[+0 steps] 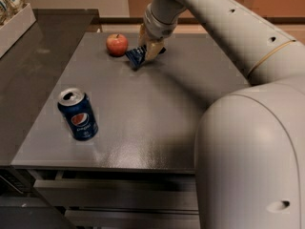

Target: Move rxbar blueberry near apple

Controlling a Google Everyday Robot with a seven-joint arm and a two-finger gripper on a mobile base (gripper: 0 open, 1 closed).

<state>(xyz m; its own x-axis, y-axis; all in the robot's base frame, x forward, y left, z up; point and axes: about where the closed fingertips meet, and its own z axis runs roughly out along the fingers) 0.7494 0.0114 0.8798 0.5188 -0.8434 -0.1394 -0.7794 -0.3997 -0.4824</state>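
**Camera view: gripper holds the blueberry bar just beside the apple**

Camera view: the gripper (147, 54) is low over the far part of the grey table (157, 123), at the end of the white arm (214, 18) that reaches in from the upper right. Its tan fingers (152, 47) are closed on the rxbar blueberry (134, 57), pinching it around its middle.

The bar is a small, flat, dark navy-blue wrapper. It sits tilted rather than flat, one end pointing down and to the left. Whether that lower corner touches the tabletop cannot be told. Any print on the wrapper is too small to read.

The apple (116, 44) stands just to the left of the bar, close by but apart from it. It is round and red, with a paler yellowish patch and a short stem on top.

Well apart from both, an upright blue Pepsi can (78, 114) stands near the front left of the table, its opened top showing. A dark counter (28, 75) lies along the left side, with a white bin (16, 23) at its far end. Drawer fronts (114, 194) show below the table's front edge.
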